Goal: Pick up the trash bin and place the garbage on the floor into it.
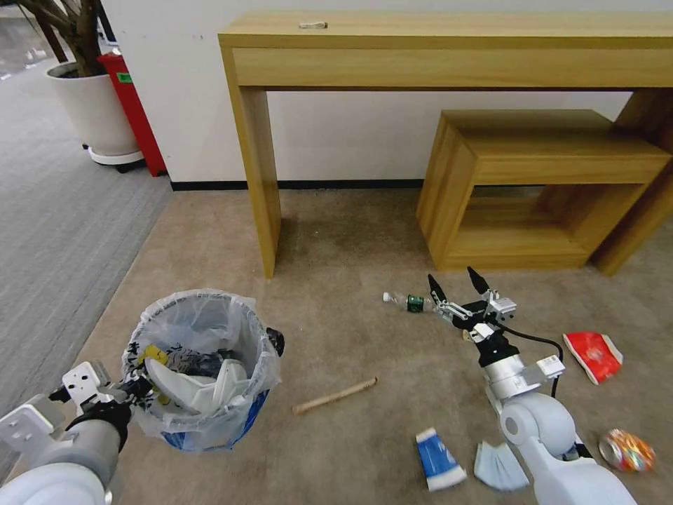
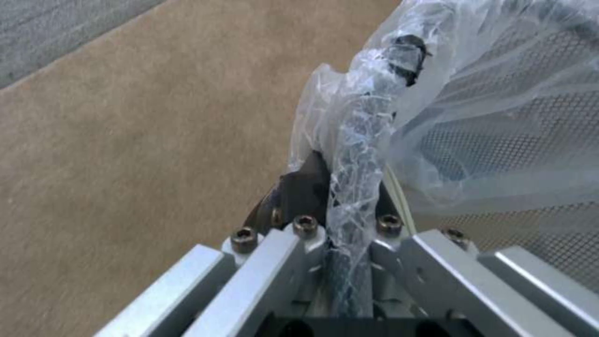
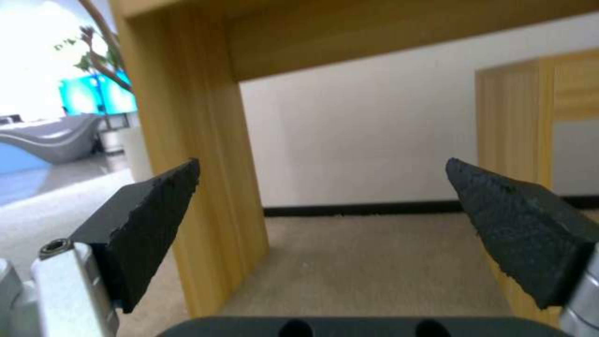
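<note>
1. The left gripper point(image 1: 137, 388) was clamped on the trash bin point(image 1: 203, 368) rim.
2. The right gripper point(image 1: 459, 282), jaws apart, hovered beside the bottle point(image 1: 408, 301) near the wooden table point(image 1: 261, 182).
3. A wooden stick point(image 1: 335, 395) lay on the floor point(image 1: 336, 337) between them.

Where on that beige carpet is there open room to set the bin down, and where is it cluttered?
Bare carpet lies between the trash bin and the wooden stick, and under the tall table by its leg. It is crowded around the right end effector: bottle, red wrapper, cup, mask, can.
</note>
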You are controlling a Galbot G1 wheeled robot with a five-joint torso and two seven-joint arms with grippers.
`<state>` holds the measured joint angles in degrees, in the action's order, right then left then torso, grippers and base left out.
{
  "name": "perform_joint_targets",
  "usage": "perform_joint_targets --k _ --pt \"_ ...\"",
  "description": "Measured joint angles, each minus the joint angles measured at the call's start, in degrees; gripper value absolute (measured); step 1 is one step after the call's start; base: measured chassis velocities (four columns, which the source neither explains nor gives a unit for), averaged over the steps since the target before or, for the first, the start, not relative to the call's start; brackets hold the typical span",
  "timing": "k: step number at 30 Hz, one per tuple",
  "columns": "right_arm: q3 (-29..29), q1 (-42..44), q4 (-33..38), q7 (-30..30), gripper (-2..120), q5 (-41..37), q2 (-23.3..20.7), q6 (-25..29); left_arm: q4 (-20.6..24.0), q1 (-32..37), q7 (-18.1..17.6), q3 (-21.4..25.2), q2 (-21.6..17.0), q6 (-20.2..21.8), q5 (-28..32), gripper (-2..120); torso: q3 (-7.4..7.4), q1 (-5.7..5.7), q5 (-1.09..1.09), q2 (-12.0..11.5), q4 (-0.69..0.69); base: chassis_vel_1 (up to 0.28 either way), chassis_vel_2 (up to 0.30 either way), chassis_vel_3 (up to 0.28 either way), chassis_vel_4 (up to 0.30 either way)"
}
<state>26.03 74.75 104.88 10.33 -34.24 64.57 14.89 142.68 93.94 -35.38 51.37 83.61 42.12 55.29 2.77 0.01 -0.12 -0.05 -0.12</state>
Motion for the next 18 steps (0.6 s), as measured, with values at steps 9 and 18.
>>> perform_joint_targets --k 9,18 --pt "-2.3 -0.61 0.02 2.21 100 4.42 -1.58 -8.3 0.3 0.21 -0.09 0.01 0.1 0.01 -0.45 1 -0.05 -0.01 0.0 0.01 -0.01 0.017 -0.015 -0.024 0.013" --pt "-11.86 -10.56 -4.47 8.87 100 7.31 -4.83 -24.9 0.42 0.04 -0.18 -0.32 0.02 0.01 -1.1 1 -0.03 -0.01 0.0 0.01 0.01 0.0 0.0 0.0 0.0"
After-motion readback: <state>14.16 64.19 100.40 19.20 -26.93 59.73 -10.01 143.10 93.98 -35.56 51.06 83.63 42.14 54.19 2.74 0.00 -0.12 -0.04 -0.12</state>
